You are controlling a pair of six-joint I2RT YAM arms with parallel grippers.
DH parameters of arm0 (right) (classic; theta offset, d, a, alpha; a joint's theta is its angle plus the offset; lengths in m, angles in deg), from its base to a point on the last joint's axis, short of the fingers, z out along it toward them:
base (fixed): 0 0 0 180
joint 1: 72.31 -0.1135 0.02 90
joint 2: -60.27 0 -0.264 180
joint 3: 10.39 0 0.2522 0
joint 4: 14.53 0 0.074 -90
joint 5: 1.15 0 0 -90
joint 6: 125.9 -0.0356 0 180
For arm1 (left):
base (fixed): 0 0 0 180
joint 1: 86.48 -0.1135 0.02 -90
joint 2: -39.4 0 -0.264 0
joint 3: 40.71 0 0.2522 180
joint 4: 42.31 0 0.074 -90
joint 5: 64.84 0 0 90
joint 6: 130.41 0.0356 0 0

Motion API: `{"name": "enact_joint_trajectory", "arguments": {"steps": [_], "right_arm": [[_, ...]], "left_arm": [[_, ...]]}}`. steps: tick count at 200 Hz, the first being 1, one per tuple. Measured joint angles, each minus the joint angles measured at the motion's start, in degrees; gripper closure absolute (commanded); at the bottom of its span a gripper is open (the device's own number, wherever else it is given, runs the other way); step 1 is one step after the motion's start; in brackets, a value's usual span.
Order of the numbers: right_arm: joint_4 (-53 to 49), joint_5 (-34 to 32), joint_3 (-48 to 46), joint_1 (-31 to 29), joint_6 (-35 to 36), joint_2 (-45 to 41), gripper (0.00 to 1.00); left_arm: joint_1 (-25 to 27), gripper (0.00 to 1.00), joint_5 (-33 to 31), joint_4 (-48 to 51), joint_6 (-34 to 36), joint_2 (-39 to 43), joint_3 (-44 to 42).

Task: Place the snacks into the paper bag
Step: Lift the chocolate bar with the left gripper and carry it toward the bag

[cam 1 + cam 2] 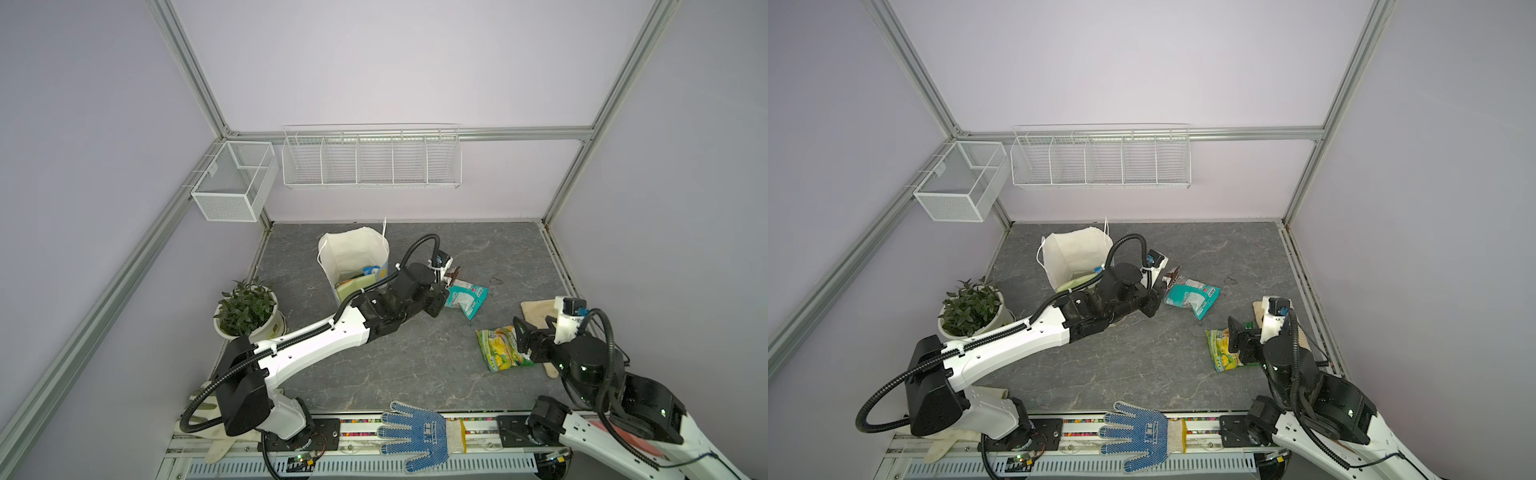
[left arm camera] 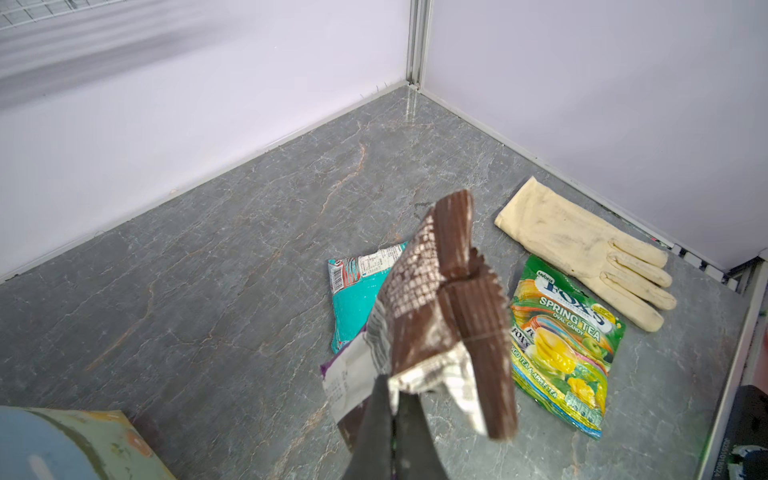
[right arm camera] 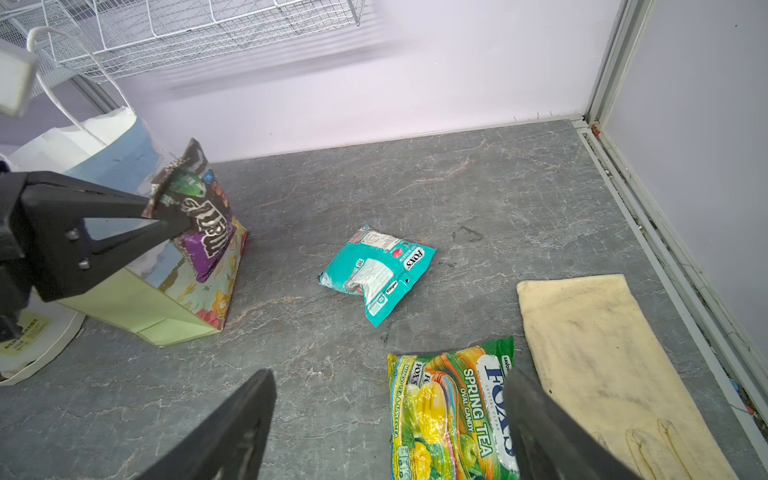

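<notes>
Right gripper (image 3: 390, 378): released, jaws spread wide and holding nothing. Directly beneath it a yellow-green packet (image 3: 449, 411) lies flat on the table (image 3: 498, 187). The packet is glossy, with a white oval label and a printed cup and fruit. One finger hangs over the label end; it is not touching the packet.

Just beside this gripper, on the outer side of that packet, a cream glove (image 3: 590, 353) lies flat.

Ahead of the right gripper, apart from both items, a teal packet (image 3: 376, 270) rests on the table. It is crumpled, with white label panels facing up.

Left gripper (image 2: 395, 390): clenched on a brown packet (image 2: 440, 299), pinched at one edge. The packet is dark brown and glossy with zig-zag crimped ends, white lettering and a purple patch. It hangs creased from the fingertips, clear of the table, with the teal packet below and just beyond it.

Close beside the left gripper stands the paper bag (image 1: 349, 249). It is upright with its mouth open, white inside, with a pale yellow-green side panel, a blue flowered face and white string handles. In a top view several packets (image 1: 365, 276) lie at its bottom, green and blue among them.
</notes>
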State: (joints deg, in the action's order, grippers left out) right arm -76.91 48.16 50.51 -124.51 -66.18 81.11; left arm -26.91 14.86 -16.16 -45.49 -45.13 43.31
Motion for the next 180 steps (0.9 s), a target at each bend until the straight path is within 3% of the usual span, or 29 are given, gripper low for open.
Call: {"name": "enact_joint_trajectory", "arguments": {"steps": [180], "right_arm": [[0.0,0.0,-0.7,0.0,-2.4,-0.1,0.12]], "left_arm": [[0.0,1.0,-5.3,-5.2,1.1,13.6,-6.9]]}}
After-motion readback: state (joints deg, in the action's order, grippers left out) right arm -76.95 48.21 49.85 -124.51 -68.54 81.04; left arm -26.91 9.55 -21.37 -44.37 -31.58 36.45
